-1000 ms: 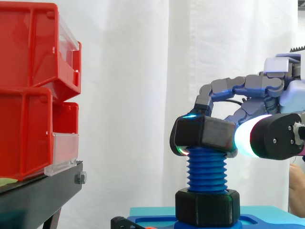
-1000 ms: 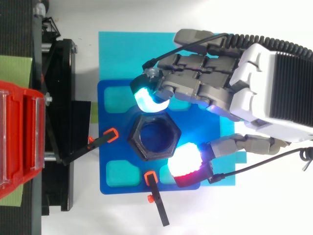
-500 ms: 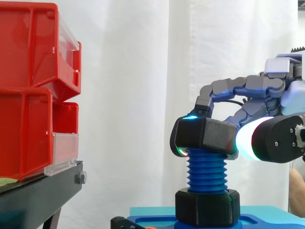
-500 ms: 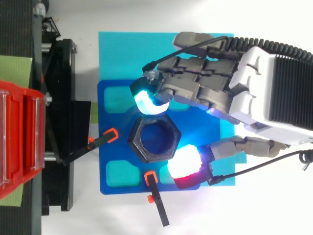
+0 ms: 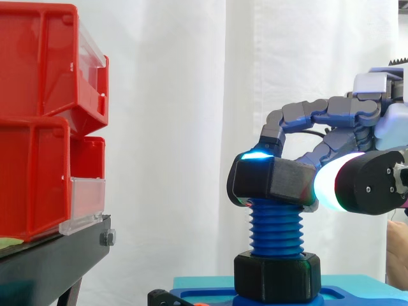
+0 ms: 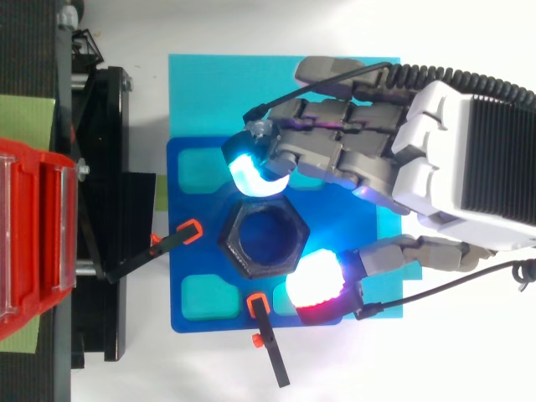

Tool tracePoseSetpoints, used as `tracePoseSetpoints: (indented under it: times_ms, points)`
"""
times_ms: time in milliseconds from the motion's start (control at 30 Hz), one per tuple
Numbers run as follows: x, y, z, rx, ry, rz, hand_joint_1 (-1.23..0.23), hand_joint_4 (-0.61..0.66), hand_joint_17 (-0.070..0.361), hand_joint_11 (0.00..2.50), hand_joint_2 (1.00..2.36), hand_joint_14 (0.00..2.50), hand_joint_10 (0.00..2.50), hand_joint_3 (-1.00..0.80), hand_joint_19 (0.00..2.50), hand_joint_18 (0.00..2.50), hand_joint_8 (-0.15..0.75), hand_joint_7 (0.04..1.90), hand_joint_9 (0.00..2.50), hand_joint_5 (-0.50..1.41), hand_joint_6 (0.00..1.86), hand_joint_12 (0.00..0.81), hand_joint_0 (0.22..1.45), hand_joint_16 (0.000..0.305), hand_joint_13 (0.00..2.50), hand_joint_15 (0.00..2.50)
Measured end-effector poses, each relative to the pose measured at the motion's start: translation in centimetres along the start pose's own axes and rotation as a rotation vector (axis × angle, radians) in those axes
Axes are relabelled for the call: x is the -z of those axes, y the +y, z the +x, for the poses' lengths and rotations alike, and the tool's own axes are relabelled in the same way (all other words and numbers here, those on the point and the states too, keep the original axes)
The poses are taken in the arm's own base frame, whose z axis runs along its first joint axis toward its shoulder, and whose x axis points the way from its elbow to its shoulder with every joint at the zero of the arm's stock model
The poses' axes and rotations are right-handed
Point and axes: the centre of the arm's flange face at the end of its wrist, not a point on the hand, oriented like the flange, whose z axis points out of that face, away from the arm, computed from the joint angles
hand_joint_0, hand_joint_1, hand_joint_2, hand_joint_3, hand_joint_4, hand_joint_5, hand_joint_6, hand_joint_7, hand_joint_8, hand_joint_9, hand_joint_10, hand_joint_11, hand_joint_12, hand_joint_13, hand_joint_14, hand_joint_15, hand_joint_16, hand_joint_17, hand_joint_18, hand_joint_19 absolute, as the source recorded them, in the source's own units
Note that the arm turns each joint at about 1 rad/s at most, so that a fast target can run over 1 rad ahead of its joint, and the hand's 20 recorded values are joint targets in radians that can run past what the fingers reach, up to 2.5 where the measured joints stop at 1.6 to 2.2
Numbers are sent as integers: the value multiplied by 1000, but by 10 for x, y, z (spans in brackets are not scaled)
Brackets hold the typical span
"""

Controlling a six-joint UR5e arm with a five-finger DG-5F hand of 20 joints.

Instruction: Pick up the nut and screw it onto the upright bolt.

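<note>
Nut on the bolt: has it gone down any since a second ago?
No. In the side view the nut sits as high above the base nut as before.

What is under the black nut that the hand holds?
The blue bolt, its threads bare down to a second black nut at its foot. From the side, the held nut covers the bolt's top.

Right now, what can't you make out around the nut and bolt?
1. Thread engagement: side view, the nut covers the top of the bolt; top view, the bore's threads are too dark to see.
2. Base: side view, cut off by the bottom edge.
3. Hand: both views, cut off by the right edge.
</note>
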Motion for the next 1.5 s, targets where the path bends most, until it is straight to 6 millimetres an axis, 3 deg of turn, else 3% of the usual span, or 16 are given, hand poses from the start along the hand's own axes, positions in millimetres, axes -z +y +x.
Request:
tracePoseSetpoints:
  times_ms: [1067,1500]
  points:
    - [-2,-5,-4,7,25,-21,-504,209,59,167,1000,2,6,-500,63,452,245,1151,736,-153,502,263,529,26,722,42]
    - [-7,-10,-12,-9,23,-28,-243,226,77,151,1000,0,5,-500,70,429,256,1103,700,-164,502,298,457,34,677,35]
